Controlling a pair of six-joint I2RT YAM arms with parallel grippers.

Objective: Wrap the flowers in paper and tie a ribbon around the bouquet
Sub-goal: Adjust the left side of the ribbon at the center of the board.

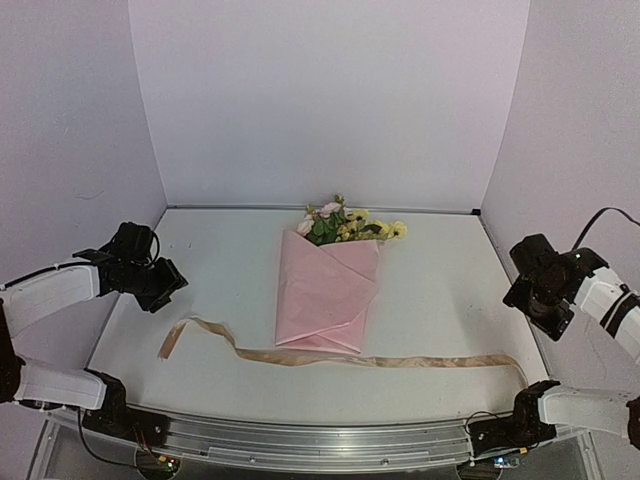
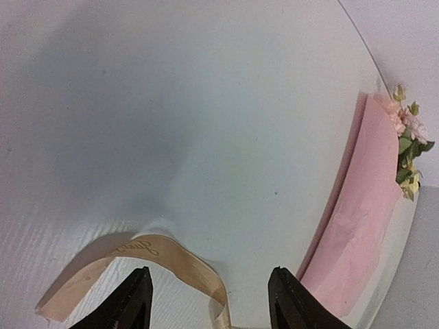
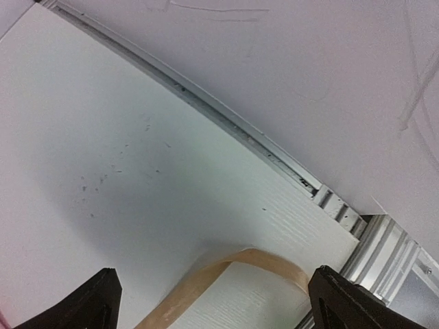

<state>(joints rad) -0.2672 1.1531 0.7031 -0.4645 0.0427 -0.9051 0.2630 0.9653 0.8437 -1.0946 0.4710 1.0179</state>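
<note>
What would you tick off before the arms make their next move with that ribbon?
1. Flowers wrapped in the paper: ok.
2. Ribbon tied around them: not ok, it lies loose along the near side.
3. Ribbon passing under the paper's near tip: cannot tell.
4. Left gripper open and empty, with ribbon below it: ok.
5. Right gripper open and empty, with ribbon below it: ok.

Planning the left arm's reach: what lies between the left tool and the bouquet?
Bare table in the top view; the ribbon curls just nearer the front edge.
</note>
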